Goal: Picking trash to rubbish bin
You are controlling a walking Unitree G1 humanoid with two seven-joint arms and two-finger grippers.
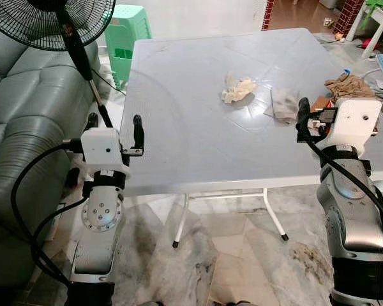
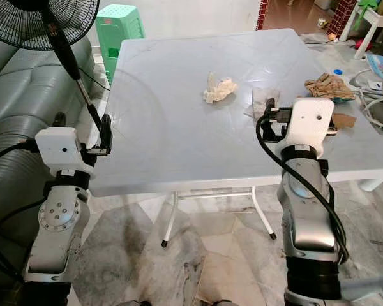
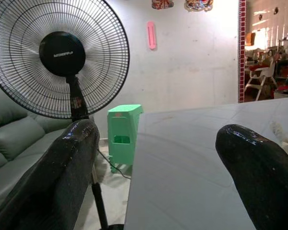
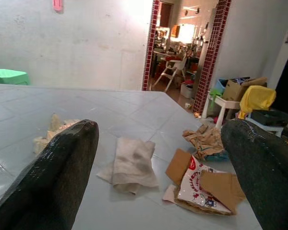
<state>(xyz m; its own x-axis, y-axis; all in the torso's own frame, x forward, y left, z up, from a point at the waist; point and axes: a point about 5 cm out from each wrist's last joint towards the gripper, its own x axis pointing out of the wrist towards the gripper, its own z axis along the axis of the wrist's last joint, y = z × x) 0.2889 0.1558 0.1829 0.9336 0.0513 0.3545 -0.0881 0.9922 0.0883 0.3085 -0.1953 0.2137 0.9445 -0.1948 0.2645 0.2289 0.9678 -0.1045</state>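
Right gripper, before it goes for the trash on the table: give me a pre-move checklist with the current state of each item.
1. Right gripper open: ok, the fingers stand wide apart in the right wrist view.
2. Right gripper empty: ok, nothing between the fingers.
3. Target in front: ok, the grey tissue lies flat on the table just ahead, with the torn wrapper beside it.
4. Other trash located: ok, the crumpled white tissue sits mid-table and the brown paper near the table's right edge.
5. Left gripper out of the way: ok, open at the table's left edge.
6. Rubbish bin located: cannot tell.
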